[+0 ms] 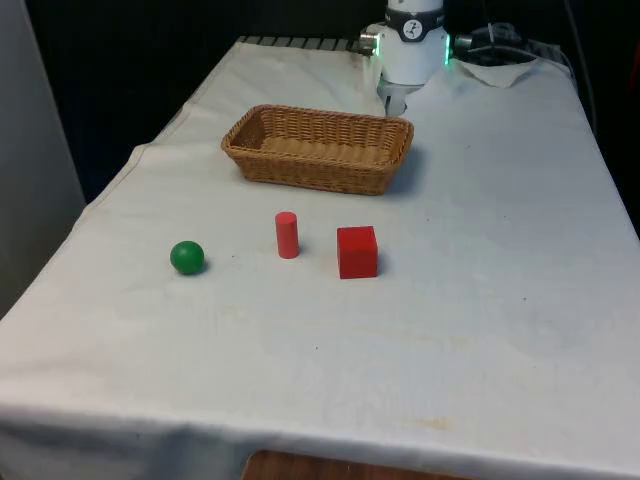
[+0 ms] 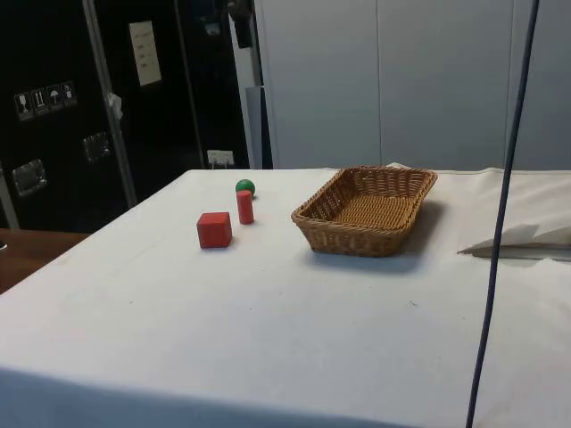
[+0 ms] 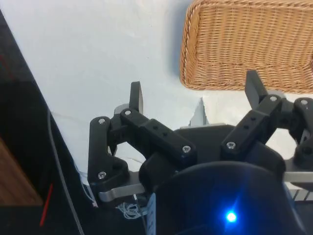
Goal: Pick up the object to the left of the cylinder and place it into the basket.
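Currently I am standing at the opening step: nothing is being carried, and my gripper (image 3: 195, 90) is hanging with its two fingers spread wide apart and nothing between them, near the end of the basket (image 1: 318, 150) over bare white cloth (image 1: 480, 300). Three objects are sitting in a row in front of the basket. The red cylinder (image 1: 287, 235) is standing upright in the middle, the red cube (image 1: 357, 251) is lying just beside it toward the front view's right, and the green ball (image 1: 187, 257) is resting well apart from it toward the front view's left. I am judging the ball to be the target. It is untouched and the basket is holding nothing. The next move is calling for a long reach past the basket and a descent centred on the ball, since a round object may roll away from an off-centre closure
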You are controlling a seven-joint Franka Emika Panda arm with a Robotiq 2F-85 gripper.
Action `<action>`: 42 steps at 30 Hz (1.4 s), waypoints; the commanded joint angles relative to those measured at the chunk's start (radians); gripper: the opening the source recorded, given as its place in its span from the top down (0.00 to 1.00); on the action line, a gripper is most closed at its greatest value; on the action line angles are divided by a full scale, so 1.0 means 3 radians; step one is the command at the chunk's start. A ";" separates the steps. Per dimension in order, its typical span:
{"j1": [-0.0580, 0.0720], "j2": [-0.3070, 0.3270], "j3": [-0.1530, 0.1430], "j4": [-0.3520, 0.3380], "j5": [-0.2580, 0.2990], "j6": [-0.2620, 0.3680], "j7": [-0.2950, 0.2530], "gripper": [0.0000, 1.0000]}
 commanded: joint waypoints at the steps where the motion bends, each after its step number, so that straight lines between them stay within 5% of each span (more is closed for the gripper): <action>1: 0.0000 0.0010 0.0003 0.0000 0.0000 0.0013 0.0000 0.00; 42: 0.0007 0.0760 0.0040 -0.0133 0.0020 0.1103 -0.0090 0.00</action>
